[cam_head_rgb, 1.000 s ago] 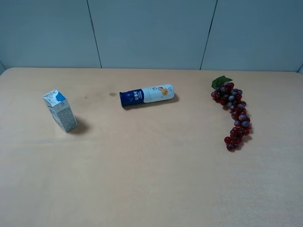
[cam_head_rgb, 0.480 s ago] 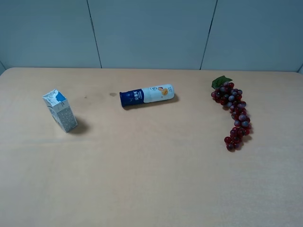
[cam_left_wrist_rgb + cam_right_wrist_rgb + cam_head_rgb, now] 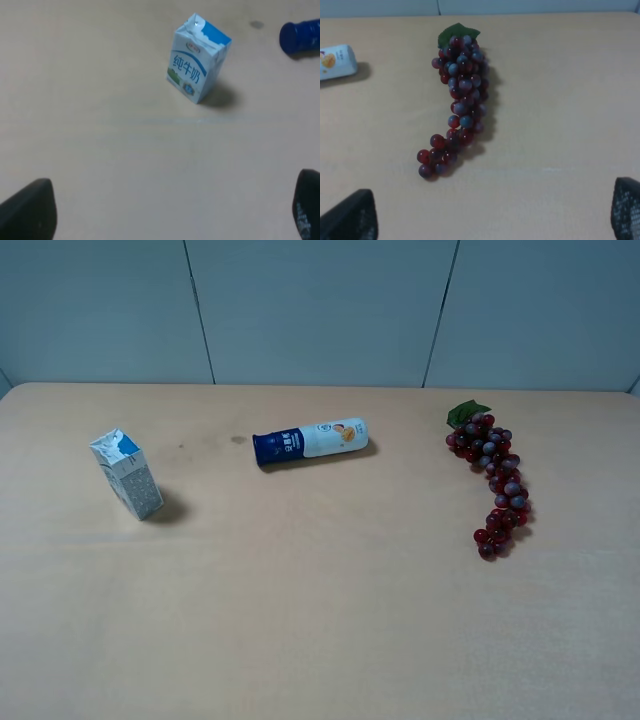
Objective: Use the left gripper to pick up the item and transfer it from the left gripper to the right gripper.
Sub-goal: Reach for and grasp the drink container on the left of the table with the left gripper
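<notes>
Beyond the carton (image 3: pixel 198 60), likely bottle (image 3: pixel 301 36), cropped.

Tan table (image 3: pixel 320 640), grey panel wall (image 3: pixel 320 310) behind. Carton (image 3: pixel 127 474) stands upright on the side of the left gripper (image 3: pixel 167 207), gabled top w/ blue patch, speckled grey side facing cam. Bottle (image 3: pixel 310 441) lies on its side approx. mid-table, blue cap end twd the left gripper's side, white body twd the side of the right gripper (image 3: pixel 488 211). Grapes (image 3: pixel 495 485) w/ green leaf (image 3: pixel 466 412) lie on the right gripper's side, well apart from bottle. All 3 items apart from each other.
</notes>
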Controlling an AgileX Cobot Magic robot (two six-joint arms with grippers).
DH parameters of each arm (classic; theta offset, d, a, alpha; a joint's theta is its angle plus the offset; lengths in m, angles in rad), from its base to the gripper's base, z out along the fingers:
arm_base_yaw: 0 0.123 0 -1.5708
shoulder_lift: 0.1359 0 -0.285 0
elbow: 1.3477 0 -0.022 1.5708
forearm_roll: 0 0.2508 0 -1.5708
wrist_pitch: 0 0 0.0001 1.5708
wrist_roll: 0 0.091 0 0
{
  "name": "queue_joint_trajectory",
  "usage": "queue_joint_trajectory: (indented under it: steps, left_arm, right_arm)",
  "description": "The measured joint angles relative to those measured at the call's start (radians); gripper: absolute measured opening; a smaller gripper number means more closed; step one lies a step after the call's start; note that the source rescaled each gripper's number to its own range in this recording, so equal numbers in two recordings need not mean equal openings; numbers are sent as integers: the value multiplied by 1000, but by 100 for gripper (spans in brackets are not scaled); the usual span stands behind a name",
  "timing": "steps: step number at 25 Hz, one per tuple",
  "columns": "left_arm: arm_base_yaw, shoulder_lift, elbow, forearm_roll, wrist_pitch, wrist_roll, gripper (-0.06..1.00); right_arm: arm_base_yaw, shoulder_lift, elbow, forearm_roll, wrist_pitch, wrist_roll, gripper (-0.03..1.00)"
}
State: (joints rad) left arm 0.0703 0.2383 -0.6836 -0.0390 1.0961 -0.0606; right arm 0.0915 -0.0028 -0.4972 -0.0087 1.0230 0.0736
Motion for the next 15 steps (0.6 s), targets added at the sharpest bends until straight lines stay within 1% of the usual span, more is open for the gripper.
queue_joint_trajectory:
  steps: [5, 8, 12, 15]
  left_arm:
    - [0, 230, -98, 0, 12, -99, 90]
    - [0, 361, -133, 0, 13, -145, 90]
    - [0, 528, -157, 0, 3, -177, 90]
    - [0, 636, -162, -3, -38, -200, 91]
  right_arm:
    - [0, 0, 0, 0, 0, 0, 100]
    - [0, 0, 0, 0, 0, 0, 100]
    - [0, 0, 0, 0, 0, 0, 100]
    - [0, 0, 0, 0, 0, 0, 100]
